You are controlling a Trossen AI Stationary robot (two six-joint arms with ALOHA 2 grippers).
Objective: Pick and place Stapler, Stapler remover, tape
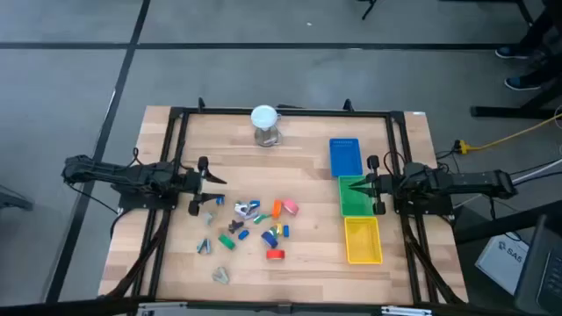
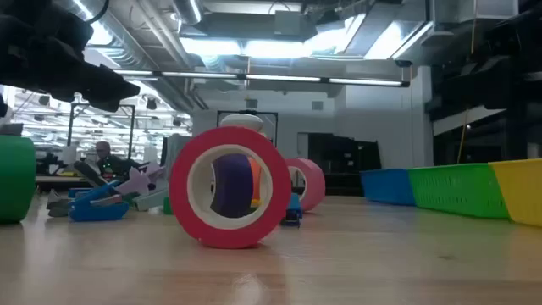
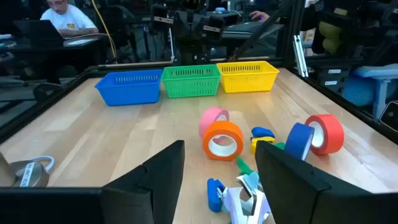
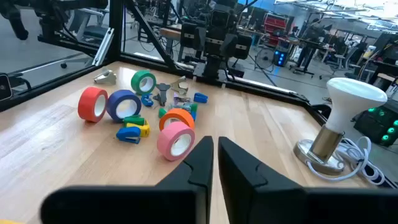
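Tape rolls stand on edge on the table: orange (image 3: 222, 138), pink (image 3: 214, 117), red (image 3: 326, 132) and blue (image 3: 300, 140); a green roll (image 4: 143, 81) is farther off. Small blue and yellow staplers (image 4: 134, 132) lie among them, with grey claw-like stapler removers (image 4: 106, 77) around. My left gripper (image 1: 209, 194) hovers open at the left of the pile, fingers pointing at it. My right gripper (image 1: 357, 186) is shut and hangs over the green basket (image 1: 356, 204), touching nothing.
Blue (image 1: 345, 156), green and yellow (image 1: 363, 240) baskets line the table's right side. A white lamp-like object on a metal base (image 1: 264, 124) stands near the far edge. A black frame (image 1: 281, 111) borders the table. People sit in the room beyond.
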